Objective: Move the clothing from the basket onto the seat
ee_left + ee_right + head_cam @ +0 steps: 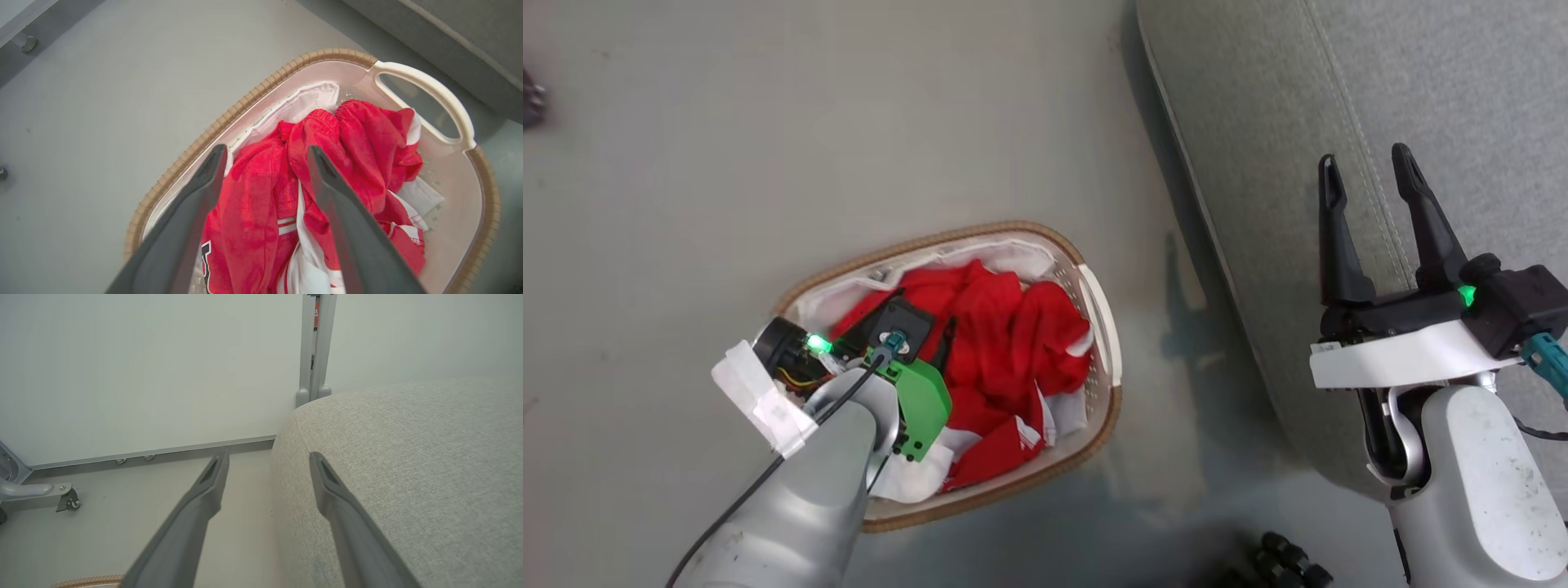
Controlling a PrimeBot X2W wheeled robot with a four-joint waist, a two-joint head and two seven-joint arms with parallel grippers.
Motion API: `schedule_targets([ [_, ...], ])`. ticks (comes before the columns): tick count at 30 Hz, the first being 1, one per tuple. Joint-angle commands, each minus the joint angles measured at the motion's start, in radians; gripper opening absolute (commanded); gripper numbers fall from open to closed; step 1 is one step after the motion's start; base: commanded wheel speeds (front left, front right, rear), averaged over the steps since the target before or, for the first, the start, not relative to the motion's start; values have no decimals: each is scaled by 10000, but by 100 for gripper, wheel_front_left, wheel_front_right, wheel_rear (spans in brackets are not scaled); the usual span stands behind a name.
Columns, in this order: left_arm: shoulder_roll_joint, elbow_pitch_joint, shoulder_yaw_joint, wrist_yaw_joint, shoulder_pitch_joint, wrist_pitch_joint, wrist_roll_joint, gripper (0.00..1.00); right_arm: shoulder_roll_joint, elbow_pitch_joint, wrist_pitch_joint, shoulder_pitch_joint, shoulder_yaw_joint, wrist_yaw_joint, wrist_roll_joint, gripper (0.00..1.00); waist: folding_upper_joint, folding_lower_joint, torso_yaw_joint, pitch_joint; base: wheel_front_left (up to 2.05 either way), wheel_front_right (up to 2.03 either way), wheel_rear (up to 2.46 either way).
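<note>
At the far left we see bare grey floor [768,122]. Left of centre in the head view the basket [980,231] stands on it. Its brown rim rings a white liner [849,290] and a crumpled heap of red clothing [1005,327] with white stripes and trim. All the clothing we can see lies inside the basket. The left hand [266,151] points down into the basket from its near-left side. In the left wrist view its 2 dark fingers [196,196] stand spread apart over the red heap, with nothing pinched between them. We cannot tell whether the tips touch the fabric. In that same view the basket's white side handle [429,87] is on the side nearest the seat. Right of the basket, across a strip of floor, we find the seat [1339,73], a large grey woven cushion with a stitched seam. The right hand [1365,159] hangs over the seat's front part at the lower right, its 2 fingers pointing up the view, spread and empty. In the right wrist view we see a caster [69,502] at the far left below a pale wall [122,355]. There 1 finger shows against the floor and the other against the seat's rounded corner.
</note>
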State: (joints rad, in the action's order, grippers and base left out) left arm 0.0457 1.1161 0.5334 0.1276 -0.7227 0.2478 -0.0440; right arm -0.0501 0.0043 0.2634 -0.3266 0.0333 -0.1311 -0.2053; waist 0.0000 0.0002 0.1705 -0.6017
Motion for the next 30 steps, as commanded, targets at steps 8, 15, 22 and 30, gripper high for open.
schedule_targets([
  [8, 137, 760, 427, 32, -1004, 127, 62, 100, -5, -422, 22, -464, 287, 6, -145, 100, 0, -2, 1410, -2186, 0, 0, 0],
  [15, 182, 1080, 898, 38, -1273, 171, -211, 100, -10, -632, 22, -548, 433, 6, -328, 100, 0, -2, 1540, -2454, 0, 0, 0],
  [22, 143, 1047, 1431, 39, -1341, 175, -616, 2, -10, -647, 22, -544, 415, 8, -324, 100, 0, -2, 1551, -2465, 0, 0, 0],
  [30, 225, -340, 1686, 39, -687, 177, -1238, 0, -14, -362, 21, -426, 273, 8, -98, 100, 0, -2, 1130, -1842, 0, 0, 0],
])
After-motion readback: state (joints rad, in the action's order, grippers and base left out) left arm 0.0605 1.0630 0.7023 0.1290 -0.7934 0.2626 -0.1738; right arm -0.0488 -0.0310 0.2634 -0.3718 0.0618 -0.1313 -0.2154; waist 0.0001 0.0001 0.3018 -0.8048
